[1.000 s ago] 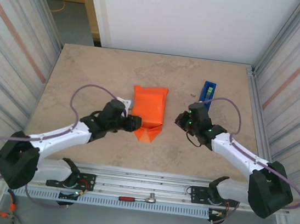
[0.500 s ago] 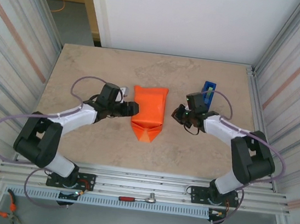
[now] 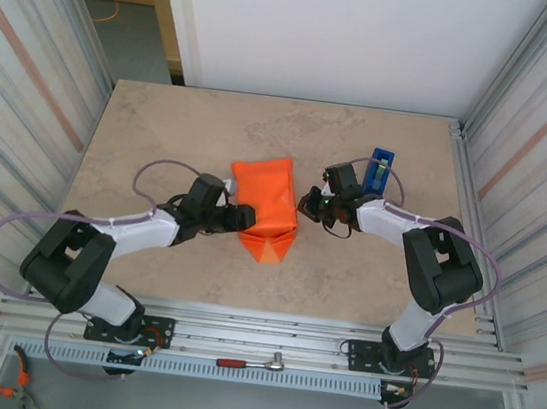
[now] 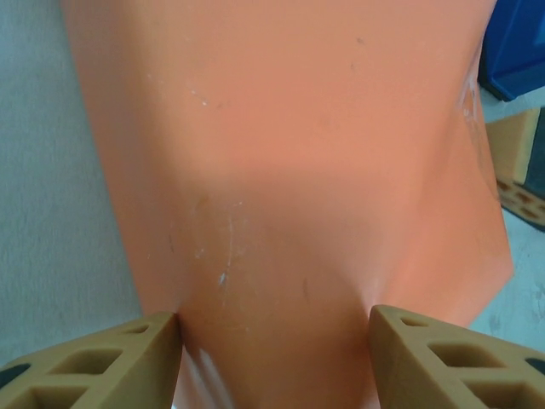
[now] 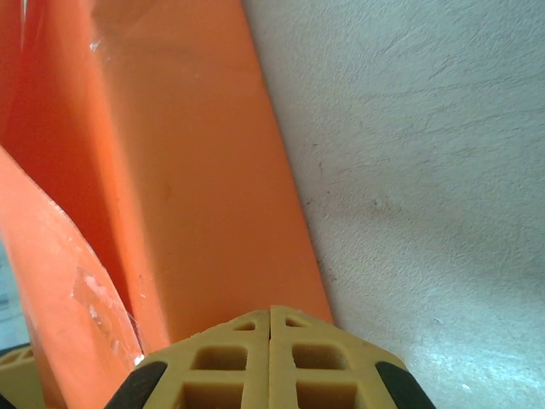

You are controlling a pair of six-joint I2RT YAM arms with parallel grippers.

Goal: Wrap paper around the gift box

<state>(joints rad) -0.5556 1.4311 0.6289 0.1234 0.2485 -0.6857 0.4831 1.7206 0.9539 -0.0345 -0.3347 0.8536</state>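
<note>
The orange paper [image 3: 265,206] lies folded into a parcel at the middle of the table, with a pointed flap at its near end. The gift box is hidden inside it. My left gripper [image 3: 242,219] is at the parcel's left side. In the left wrist view its fingers [image 4: 94,366] stand apart with the paper [image 4: 281,170] bulging between them and touching both. My right gripper [image 3: 306,206] is shut, with nothing between its fingers. Its tip [image 5: 271,317] rests against the parcel's right edge [image 5: 170,170].
A blue tape dispenser [image 3: 380,169] with a green roll stands right of the parcel, behind my right arm; it also shows as the blue dispenser [image 4: 519,43] in the left wrist view. Bare table [image 3: 162,129] spreads to the left and far side. Corrugated walls close in both sides.
The parcel has turned, its far end swinging left. My left gripper came down at the left side of the parcel. My right gripper moved left up against its right edge.
</note>
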